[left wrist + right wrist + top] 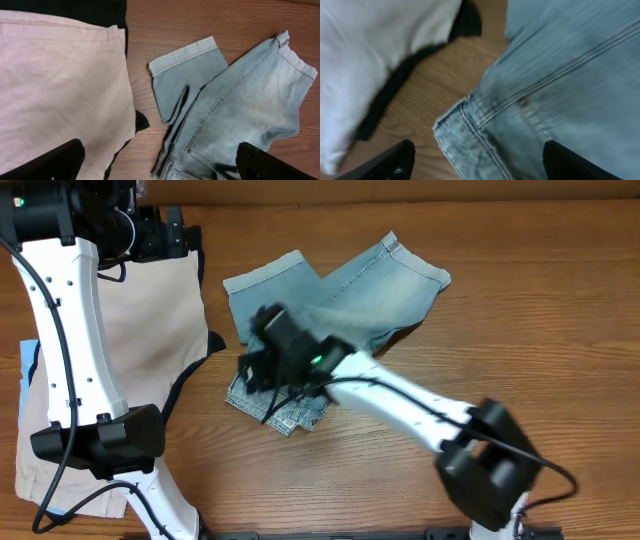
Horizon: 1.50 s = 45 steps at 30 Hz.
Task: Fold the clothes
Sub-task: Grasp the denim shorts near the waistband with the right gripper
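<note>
At the left, the beige shorts lie flat on a black garment. My left pincer hangs above them with its fingers wide apart and nothing between them. In the middle of the table lie the denim shorts. They are not yet straight: one cuffed leg crosses the other, and the waistband is bunched at the near side. My right pincer hovers just over the corner of this waistband, also spread and holding nothing. I think the step in hand is to take the waistband, so that the shorts can be pulled flat before the fold. To do it well, I should come down straight on the thick seam at the corner and pinch all the layers together. Then I should lift only a little and drag slowly, away from the black garment, which is near.
</note>
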Available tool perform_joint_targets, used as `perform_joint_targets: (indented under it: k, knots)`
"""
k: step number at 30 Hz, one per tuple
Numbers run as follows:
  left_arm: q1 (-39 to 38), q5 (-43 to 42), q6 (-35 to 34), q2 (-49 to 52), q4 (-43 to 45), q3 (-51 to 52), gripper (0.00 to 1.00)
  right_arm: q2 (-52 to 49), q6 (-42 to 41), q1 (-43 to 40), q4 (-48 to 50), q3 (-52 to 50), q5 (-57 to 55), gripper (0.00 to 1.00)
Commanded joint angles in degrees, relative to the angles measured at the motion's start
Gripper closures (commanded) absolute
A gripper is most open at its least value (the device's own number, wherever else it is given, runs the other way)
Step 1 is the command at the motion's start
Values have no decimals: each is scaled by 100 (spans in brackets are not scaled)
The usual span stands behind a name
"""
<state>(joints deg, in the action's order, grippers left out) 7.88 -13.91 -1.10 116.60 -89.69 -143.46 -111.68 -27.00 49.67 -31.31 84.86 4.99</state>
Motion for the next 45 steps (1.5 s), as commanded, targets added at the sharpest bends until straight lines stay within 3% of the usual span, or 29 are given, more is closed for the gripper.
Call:
perform_joint_targets:
  k: [1, 9, 13, 15, 19, 24, 33, 40, 45]
  knots:
    - [7, 273, 138, 42, -74, 87, 0, -256, -177, 354, 109, 111, -868, 13]
    - [4, 297, 138, 42, -120, 87, 0, -804, -177, 540, 234, 109, -1051, 16]
    - [2, 361, 157, 42, -151, 87, 0, -807, -245, 533, 223, 109, -1185, 25]
    - [2, 402, 157, 42, -164, 87, 0, -811, -308, 533, 164, 109, -1252, 39]
    - [2, 402, 157, 42, -205, 87, 0, -813, -306, 533, 98, 109, -1272, 79]
    - [2, 402, 236, 42, -304, 87, 0, -811, -306, 533, 57, 120, -1263, 96]
    - [4, 505, 245, 42, -326, 87, 0, -433, -302, 197, -1110, 1001, -739, 96]
    - [4, 717, 258, 42, -328, 87, 0, -125, -306, 76, -1292, 1051, -533, 96]
    - [7, 837, 286, 42, -330, 87, 0, 597, -330, -540, -1917, 1051, -531, 96]
